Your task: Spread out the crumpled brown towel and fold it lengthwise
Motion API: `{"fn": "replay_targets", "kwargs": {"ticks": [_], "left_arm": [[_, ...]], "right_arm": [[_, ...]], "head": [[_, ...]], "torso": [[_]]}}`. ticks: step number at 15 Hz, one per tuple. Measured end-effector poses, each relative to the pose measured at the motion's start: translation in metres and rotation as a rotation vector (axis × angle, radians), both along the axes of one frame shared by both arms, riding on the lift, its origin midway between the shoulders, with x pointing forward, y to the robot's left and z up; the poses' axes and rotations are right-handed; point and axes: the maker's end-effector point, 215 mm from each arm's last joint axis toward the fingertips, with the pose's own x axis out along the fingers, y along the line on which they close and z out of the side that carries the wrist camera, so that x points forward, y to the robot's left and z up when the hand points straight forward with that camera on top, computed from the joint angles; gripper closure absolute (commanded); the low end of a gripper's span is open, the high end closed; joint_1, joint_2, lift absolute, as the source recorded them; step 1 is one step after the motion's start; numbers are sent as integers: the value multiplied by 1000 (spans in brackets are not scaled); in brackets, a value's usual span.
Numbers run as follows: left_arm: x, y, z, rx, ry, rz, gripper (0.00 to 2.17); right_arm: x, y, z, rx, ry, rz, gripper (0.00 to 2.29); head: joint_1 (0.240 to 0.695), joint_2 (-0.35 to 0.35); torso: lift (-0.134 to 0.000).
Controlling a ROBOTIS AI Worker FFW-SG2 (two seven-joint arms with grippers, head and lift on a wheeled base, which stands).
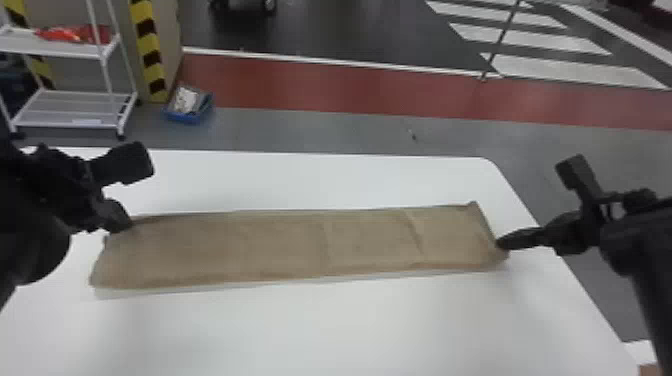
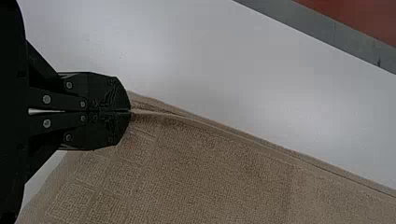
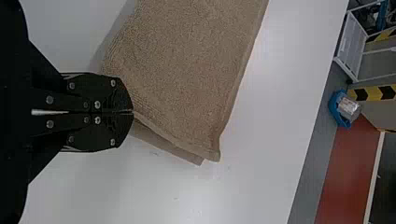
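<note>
Beyond a white, round-cornered counter (image 1: 320,330), grey floor is giving way to a red strip (image 1: 310,85), with a white shelf cart (image 1: 67,49) and a blue bin (image 1: 186,118) standing at far left. Lying across the counter, the brown towel (image 1: 280,245) is forming a long, narrow strip running left to right, mostly flat, with light creases showing towards the right. Left fingers (image 2: 109,95) are closing on cloth at the far left corner, apparently anchoring it so the two far edges are lining up. Right fingers (image 3: 112,95) are pinching the right short end closer to its near side, probably for drawing the strip straight and keeping that end taut. With the arms working from opposite ends, the pull is likely spreading along the whole length. At the right end a lower layer is peeking out, so the lengthwise fold is seemingly needing only some squaring up.
</note>
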Motion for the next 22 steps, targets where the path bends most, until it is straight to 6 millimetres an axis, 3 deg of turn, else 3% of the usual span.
{"fn": "replay_targets", "kwargs": {"ticks": [5, 13, 15, 17, 19, 22], "left_arm": [[5, 4, 4, 24, -10, 3, 1730], [1, 3, -2, 40, 4, -5, 1730], [0, 1, -4, 47, 6, -11, 1723], [1, 2, -7, 60, -11, -6, 1717], [2, 3, -9, 67, -35, 0, 1301], [0, 0, -9, 55, -59, 5, 275]], "right_arm": [[-19, -30, 3, 6, -12, -41, 1183], [-25, -34, 4, -11, -28, -27, 1163], [-25, -33, 2, -13, -30, -26, 670], [-26, -35, 1, -10, -26, -42, 545], [-26, -38, 6, 0, -36, -60, 542], [-24, -43, 15, 21, -62, -87, 542]], "head": [[695, -238], [695, -247], [695, -248], [695, -249], [695, -251], [695, -257]], "torso": [[-120], [-120], [-120], [-120], [-120], [-120]]}}
